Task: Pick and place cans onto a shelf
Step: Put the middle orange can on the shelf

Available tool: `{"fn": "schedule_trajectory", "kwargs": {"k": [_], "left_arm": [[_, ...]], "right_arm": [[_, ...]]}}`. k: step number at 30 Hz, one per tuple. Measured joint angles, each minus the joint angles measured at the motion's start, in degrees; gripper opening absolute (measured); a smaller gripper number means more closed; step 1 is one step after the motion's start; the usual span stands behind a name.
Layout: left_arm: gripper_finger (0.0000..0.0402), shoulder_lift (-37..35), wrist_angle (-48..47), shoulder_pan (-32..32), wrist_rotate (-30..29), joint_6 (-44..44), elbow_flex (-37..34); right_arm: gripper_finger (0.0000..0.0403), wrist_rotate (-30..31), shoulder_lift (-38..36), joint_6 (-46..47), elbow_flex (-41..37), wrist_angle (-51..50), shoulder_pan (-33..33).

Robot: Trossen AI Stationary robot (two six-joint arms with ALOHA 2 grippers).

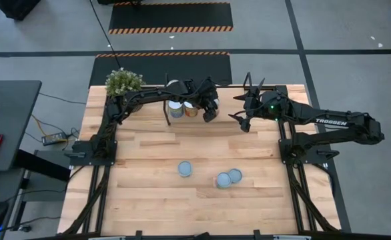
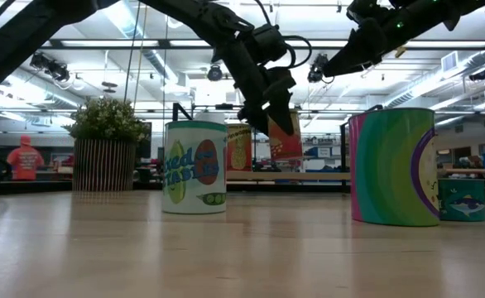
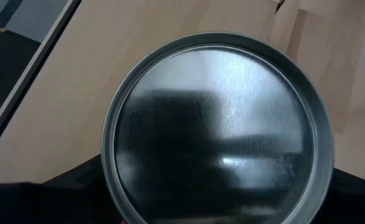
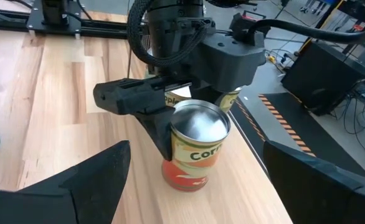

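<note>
My left gripper [image 1: 210, 110] is at the table's far middle, shut on a can with a red and yellow label [image 4: 194, 152], whose silver top [image 3: 217, 127] fills the left wrist view. Two more cans [image 1: 175, 110] stand just beside it by the shelf's black end frame [image 1: 167, 100]. In the low view the held can [image 2: 284, 136] is over the shelf board [image 2: 309, 175]. My right gripper [image 1: 242, 119] is open and empty, a little to the right of that can. Three cans [image 1: 185, 169] [image 1: 223, 180] [image 1: 235, 175] stand on their bases on the table's near middle. My left gripper pinches the red-labelled can by its side wall [image 4: 173, 134] between its two fingers. One finger [image 4: 151, 118] shows; the other is hidden behind the can. The fingers come from above, pointing down. The can is upright; in the low view its bottom [image 2: 285, 159] is slightly above the shelf board.
A potted green plant [image 1: 123, 81] stands at the table's far left corner. In the low view, a white can [image 2: 194, 168], a large green and purple can [image 2: 394, 165] and a teal can [image 2: 462, 199] stand near the camera. Bare wood lies between them and the shelf.
</note>
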Motion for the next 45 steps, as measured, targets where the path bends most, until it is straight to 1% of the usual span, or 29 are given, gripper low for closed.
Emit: {"fn": "schedule_trajectory", "kwargs": {"k": [3, 6, 10, 19, 28, 45], "left_arm": [[0.0316, 0.0, -0.2, 0.0, -0.1, 0.0, 0.0], [0.0316, 0.0, -0.3, 0.0, -0.2, 2.5, 0.0], [0.0316, 0.0, -0.4, 0.0, -0.2, 1.7, 0.0], [0.0316, 0.0, -2.3, -0.1, -4.0, 0.8, -0.1], [0.0316, 0.0, -3.0, -0.1, -4.0, -0.6, -0.1], [0.0317, 0.0, -3.2, -0.1, -4.1, -0.5, -0.1]], "right_arm": [[0.0373, 0.0, 0.0, 0.0, 0.0, 0.0, 0.0], [0.0373, 0.0, 0.0, 0.1, 0.0, 0.0, 0.0], [0.0373, 0.0, 0.0, 0.4, 0.0, 0.0, 0.0], [0.0373, -0.1, 0.0, 0.4, 0.0, 0.0, 0.0], [0.0373, -0.1, 0.0, 0.4, 0.0, 0.0, 0.0], [0.0373, -0.1, 0.0, 0.7, 0.0, 0.0, 0.0]]}}
